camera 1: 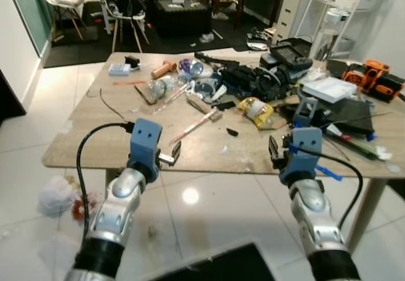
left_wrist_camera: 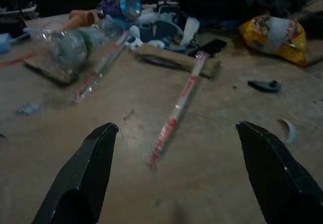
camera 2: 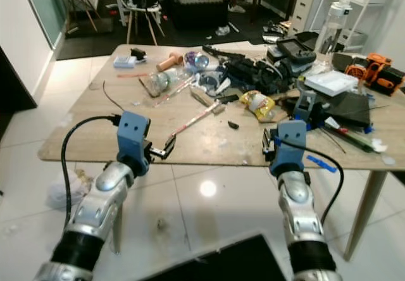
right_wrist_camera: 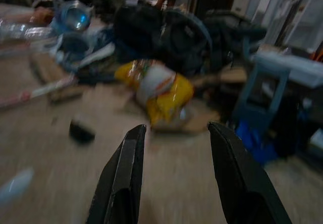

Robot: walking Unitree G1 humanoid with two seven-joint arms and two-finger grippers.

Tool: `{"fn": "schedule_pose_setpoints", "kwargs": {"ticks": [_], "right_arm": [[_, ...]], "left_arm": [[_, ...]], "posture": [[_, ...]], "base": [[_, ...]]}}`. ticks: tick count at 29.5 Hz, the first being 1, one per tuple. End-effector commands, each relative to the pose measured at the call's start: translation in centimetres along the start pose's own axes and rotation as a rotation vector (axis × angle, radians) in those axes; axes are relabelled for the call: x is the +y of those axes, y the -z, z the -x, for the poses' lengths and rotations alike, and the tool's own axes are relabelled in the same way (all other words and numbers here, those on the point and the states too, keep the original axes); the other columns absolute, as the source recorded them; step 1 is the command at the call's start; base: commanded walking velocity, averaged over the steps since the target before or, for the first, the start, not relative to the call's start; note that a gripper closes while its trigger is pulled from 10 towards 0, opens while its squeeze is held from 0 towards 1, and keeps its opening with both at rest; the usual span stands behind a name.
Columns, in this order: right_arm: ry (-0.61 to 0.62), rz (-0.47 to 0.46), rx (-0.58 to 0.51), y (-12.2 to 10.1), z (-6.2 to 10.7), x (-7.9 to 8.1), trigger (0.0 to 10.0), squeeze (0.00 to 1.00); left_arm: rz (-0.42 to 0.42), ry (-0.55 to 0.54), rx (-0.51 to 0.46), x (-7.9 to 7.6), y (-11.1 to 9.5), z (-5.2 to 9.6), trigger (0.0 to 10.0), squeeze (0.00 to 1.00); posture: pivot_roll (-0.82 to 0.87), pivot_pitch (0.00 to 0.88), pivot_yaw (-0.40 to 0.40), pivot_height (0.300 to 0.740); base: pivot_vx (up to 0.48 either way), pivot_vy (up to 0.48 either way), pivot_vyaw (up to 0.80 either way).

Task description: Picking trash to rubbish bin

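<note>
Two wrapped straws (left_wrist_camera: 177, 108) on table (camera 1: 95, 143), one yellow packet (camera 1: 256, 111), left tool (left_wrist_camera: 176, 176) and right tool (right_wrist_camera: 174, 176) released.

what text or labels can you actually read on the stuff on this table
No text reads clearly enough to quote.
Yellow snack packet: print on its white panel, too blurred to read.
Paper-wrapped straw: red markings along the wrapper, too small to read.
Second wrapped straw: red markings, unreadable.
Blue can: no legible label.
Orange power tool: no readable brand.

silver arms, blue wrist blocks, black cables, black-fingered left tool (camera 1: 175, 152).
</note>
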State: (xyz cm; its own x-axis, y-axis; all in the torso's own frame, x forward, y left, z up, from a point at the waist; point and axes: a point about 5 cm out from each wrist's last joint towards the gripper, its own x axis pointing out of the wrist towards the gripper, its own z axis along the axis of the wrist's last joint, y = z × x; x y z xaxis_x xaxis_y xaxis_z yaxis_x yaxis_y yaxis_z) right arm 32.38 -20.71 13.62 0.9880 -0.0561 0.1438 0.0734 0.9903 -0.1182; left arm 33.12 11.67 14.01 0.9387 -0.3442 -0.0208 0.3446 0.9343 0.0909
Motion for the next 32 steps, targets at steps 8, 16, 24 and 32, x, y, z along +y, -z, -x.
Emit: {"fn": "schedule_pose_setpoints", "kwargs": {"ticks": [8,16,24,32], "right_arm": [[-0.019,-0.002,0.02,0.43,0.34,0.58,10.0,0.0],[-0.024,-0.002,0.032,0.63,0.43,0.72,10.0,0.0],[-0.033,-0.003,0.044,0.9,0.63,0.95,10.0,0.0],[-0.041,-0.007,0.048,0.91,0.66,1.08,10.0,0.0]], "left_arm": [[-0.003,-0.006,0.025,0.24,0.52,0.35,10.0,0.0],[-0.006,-0.003,0.028,0.22,0.55,0.4,10.0,0.0],[-0.007,0.003,0.031,0.22,0.58,0.41,10.0,0.0],[0.0,0.021,0.02,0.11,0.42,0.44,10.0,0.0]], "posture": [[-0.11,0.045,-0.004,0.74],[-0.1,0.048,-0.004,0.74],[-0.1,0.05,0.0,0.74],[-0.1,0.051,0.001,0.74]], "base": [[0.38,0.0,0.0],[0.38,0.0,0.0],[0.38,0.0,0.0],[0.281,0.0,0.0]]}}
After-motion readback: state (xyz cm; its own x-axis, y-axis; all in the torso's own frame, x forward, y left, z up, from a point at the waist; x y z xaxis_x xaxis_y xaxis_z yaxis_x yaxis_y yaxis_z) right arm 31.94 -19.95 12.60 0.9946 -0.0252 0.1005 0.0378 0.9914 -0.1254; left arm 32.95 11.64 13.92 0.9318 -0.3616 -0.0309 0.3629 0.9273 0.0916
